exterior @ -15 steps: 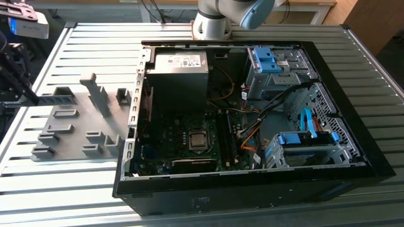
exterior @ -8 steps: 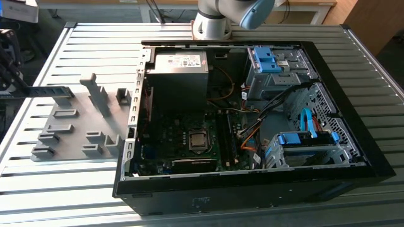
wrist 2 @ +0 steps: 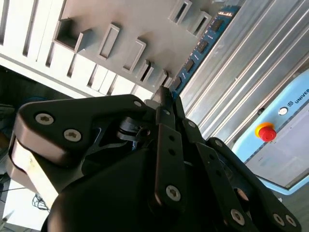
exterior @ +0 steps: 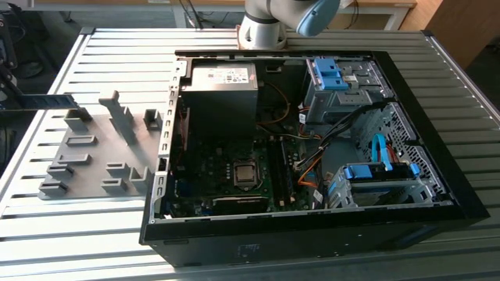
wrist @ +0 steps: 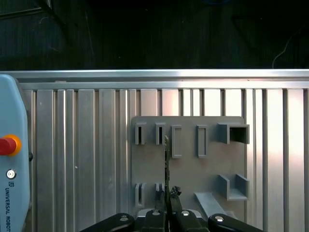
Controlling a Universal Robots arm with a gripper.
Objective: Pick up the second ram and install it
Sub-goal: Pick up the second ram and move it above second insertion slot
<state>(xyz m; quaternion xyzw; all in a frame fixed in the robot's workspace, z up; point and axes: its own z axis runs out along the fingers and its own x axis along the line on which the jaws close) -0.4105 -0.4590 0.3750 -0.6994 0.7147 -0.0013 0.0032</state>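
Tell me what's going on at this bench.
A single robot arm is at work. Its end effector is shut on the second ram, a thin blue-green stick, and holds it over the grey holder plate. That plate lies to the exterior view's left of the open PC case. The stick is not yet in the case.

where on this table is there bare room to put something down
Bare table slats border the grey holder plate on its near and far sides. The PC case is crowded with cables; the tool holds the second ram over the plate.
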